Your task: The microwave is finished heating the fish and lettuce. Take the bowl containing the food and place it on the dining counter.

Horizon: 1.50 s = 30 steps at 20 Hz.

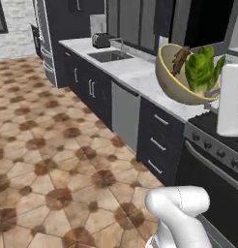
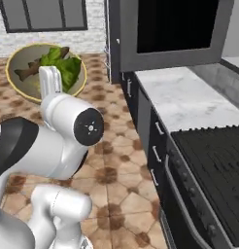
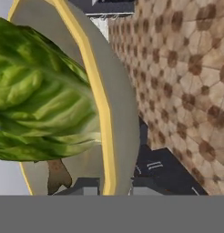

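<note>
Clearly I have the bowl (image 1: 181, 80) pinched by its rim in the gripper (image 2: 52, 81), carried in the air, steeply tilted. It looks stiff and light, but the lettuce (image 1: 202, 71) and fish (image 1: 180, 59) sit loose, so I'd level it gently.

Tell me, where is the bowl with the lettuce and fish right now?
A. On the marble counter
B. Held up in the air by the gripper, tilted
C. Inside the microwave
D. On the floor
B: the bowl hangs tipped above the floor, its rim pinched by the gripper.
</note>
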### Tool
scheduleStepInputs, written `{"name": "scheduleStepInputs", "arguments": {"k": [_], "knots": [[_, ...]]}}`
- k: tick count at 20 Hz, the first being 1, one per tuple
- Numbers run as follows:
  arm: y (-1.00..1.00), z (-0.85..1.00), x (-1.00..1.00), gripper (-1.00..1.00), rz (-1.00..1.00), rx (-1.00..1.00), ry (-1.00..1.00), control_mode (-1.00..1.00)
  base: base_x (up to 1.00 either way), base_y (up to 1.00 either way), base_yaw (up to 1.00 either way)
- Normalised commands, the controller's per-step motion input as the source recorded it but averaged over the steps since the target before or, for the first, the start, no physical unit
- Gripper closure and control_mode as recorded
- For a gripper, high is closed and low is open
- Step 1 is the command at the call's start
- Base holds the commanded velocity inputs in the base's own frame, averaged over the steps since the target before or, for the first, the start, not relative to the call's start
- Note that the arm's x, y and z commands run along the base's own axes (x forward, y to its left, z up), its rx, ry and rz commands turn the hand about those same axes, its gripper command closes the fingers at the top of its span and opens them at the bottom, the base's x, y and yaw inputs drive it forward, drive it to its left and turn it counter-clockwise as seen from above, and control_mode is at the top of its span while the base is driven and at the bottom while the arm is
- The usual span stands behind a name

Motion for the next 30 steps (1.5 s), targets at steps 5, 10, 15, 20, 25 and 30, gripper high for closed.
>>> {"name": "scheduleStepInputs", "arguments": {"k": [5, 10, 15, 20, 25, 30], "knots": [[0.00, 0.00, 0.00, 1.00, 0.00, 0.00, 0.00, 1.00, -0.15, 0.00, 0.98], [0.00, 0.00, 0.00, 1.00, 0.00, 0.00, 0.00, 1.00, 0.48, 0.04, 0.77], [0.00, 0.00, 0.00, 1.00, 0.00, 0.00, 0.00, 1.00, 1.00, 0.00, 0.49], [0.00, 0.00, 0.00, 1.00, 0.00, 0.00, 0.00, 1.00, 1.00, 0.06, 0.34], [0.00, 0.00, 0.00, 1.00, 0.00, 0.00, 0.00, 1.00, 1.00, 0.52, 0.19], [0.00, 0.00, 0.00, 1.00, 0.00, 0.00, 0.00, 1.00, 1.00, 0.89, 0.06]]}}
